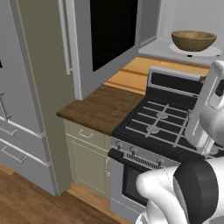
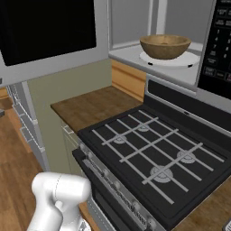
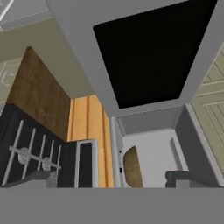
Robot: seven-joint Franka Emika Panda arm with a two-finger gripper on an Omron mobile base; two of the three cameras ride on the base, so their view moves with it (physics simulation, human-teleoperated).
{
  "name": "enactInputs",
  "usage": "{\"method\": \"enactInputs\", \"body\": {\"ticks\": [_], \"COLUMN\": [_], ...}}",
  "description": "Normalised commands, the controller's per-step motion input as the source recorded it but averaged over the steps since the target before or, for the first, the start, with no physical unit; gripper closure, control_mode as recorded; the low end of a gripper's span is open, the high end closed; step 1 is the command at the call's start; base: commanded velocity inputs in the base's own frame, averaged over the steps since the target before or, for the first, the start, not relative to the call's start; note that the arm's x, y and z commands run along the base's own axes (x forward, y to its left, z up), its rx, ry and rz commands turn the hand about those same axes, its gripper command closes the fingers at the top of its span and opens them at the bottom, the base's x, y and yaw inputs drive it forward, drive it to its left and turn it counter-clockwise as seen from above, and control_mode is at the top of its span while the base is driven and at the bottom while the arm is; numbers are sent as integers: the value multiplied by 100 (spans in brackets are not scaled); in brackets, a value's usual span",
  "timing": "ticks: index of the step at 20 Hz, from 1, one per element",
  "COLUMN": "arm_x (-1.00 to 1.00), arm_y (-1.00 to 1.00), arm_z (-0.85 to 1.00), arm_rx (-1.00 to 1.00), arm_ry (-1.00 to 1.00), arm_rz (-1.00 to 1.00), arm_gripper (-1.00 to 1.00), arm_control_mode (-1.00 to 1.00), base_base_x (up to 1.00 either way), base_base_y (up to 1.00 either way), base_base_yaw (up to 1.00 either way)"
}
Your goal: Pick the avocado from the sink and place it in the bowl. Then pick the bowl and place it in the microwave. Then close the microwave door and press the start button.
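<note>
Wooden bowl (image 2: 164,46) resting on the white turntable plate (image 2: 191,59) inside the microwave (image 2: 205,76), above the stove (image 2: 158,153). Microwave door (image 1: 103,39) swung wide open. Gripper (image 3: 109,177) fingers spread apart, grasping nothing.

bowl (image 2: 164,46): 1 | microwave (image 2: 189,67): 1 | microwave door (image 1: 103,41): 1 | stove (image 2: 158,158): 1 | burners: 4

Base views flank stove (image 1: 162,127); hand view faces the open microwave.
</note>
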Motion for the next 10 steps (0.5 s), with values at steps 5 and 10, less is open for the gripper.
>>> {"method": "enactInputs", "body": {"ticks": [5, 10], "arm_x": [-19, 3], "arm_y": [78, 64], "arm_z": [-7, -39], "arm_rx": [0, 0], "arm_ry": [0, -3], "arm_rz": [0, 0], "arm_gripper": [-100, -100], "arm_control_mode": [-100, -100], "base_base_x": [0, 0], "base_base_y": [0, 0], "base_base_yaw": [0, 0]}}
